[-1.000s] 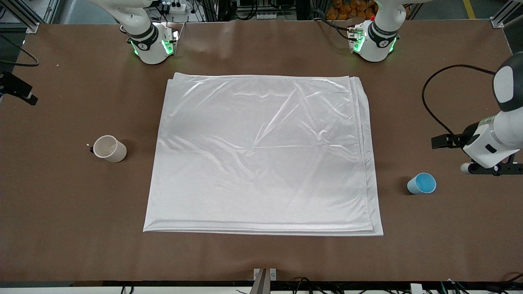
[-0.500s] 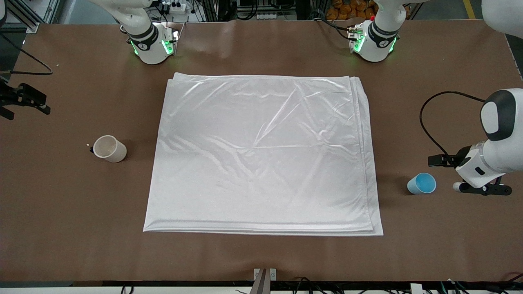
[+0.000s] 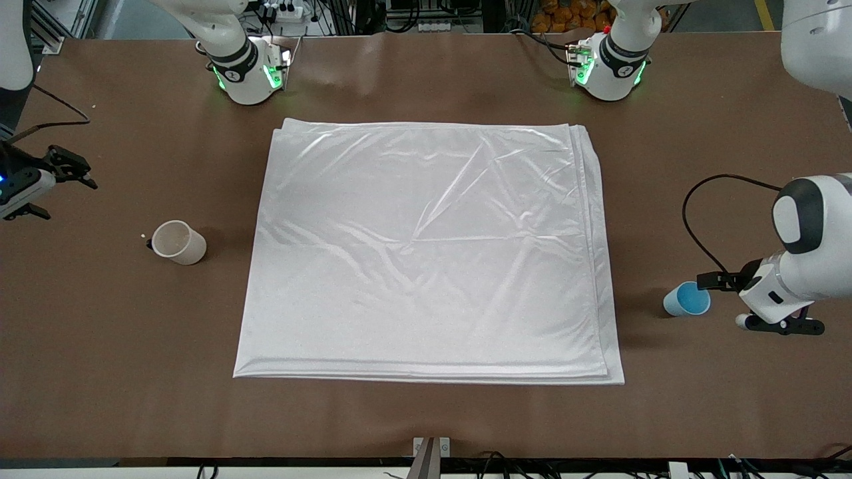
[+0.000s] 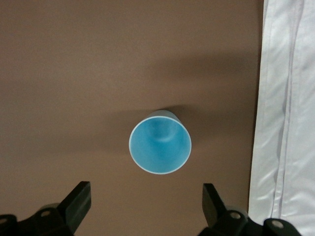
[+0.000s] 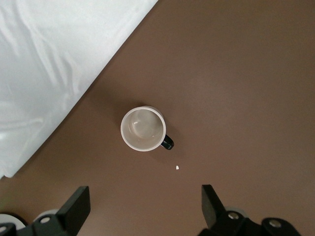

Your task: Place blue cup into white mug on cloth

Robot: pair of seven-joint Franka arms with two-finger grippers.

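Observation:
The blue cup stands upright on the brown table beside the cloth, toward the left arm's end. The white mug stands on the table beside the cloth, toward the right arm's end, not on it. My left gripper is open and empty above the table right beside the cup. In the left wrist view the cup lies just ahead of the open gripper. My right gripper is open above the table near the mug. The mug lies ahead of the open gripper.
The cloth edge shows in both wrist views. A small white crumb lies next to the mug's black handle. Both arm bases stand at the table's back edge.
My left gripper has moved down the front view and closer to the blue cup. My right gripper has come in toward the mug. Cup, mug and cloth have not moved.

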